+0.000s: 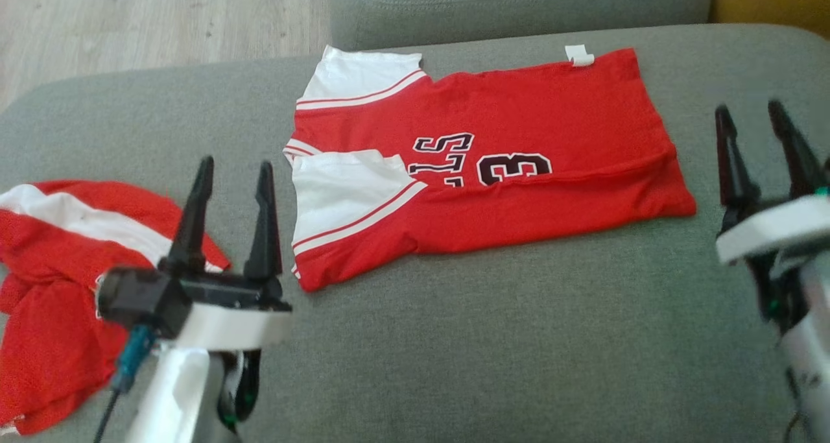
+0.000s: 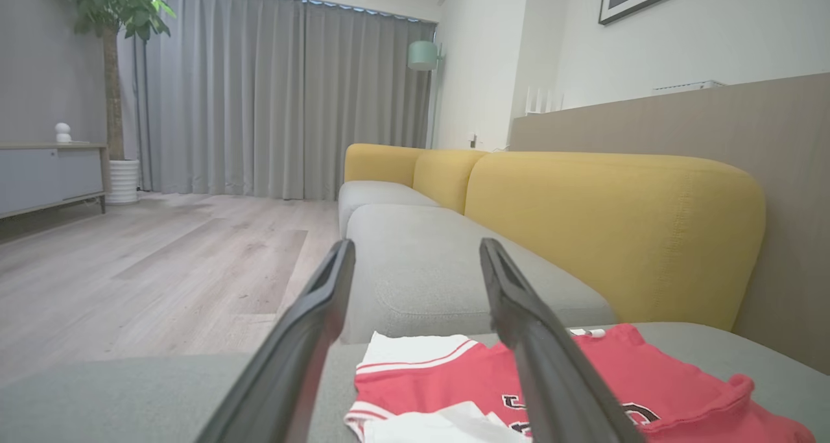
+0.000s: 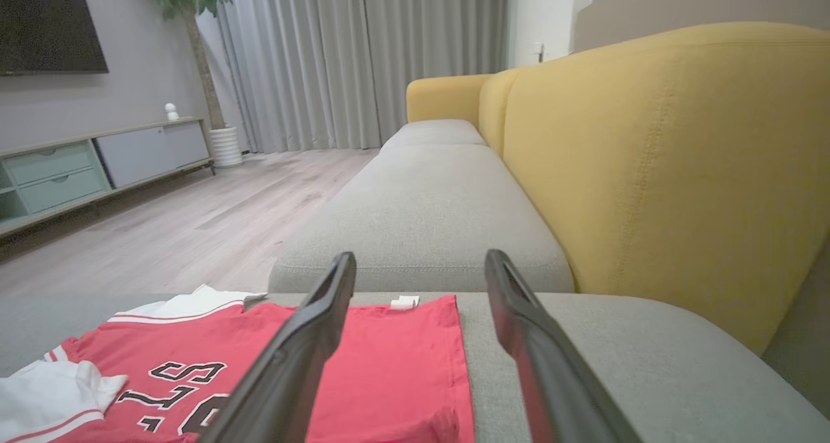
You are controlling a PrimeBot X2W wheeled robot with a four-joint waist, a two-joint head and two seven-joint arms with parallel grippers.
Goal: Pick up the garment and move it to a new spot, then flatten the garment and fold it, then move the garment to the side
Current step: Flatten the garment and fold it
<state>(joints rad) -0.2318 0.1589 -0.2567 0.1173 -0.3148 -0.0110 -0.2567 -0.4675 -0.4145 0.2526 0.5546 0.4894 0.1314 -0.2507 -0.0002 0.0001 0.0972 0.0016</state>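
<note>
The left gripper (image 1: 230, 190) at lower left and right gripper (image 1: 762, 138) at far right stood spread and empty, flanking the centred, half-folded garment (image 1: 493, 170), seemingly ready for another fold.

The garment (image 1: 532, 119) is red, its sleeves (image 1: 343, 183) white with red-and-white striped edging; the numerals (image 1: 512, 169) look black, perhaps dark maroon, outlined white. The crumpled cloth (image 1: 45, 313) is red with a white band. The sofa seat (image 1: 519, 339) is grey, its backrest (image 2: 616, 229) mustard yellow.
</note>
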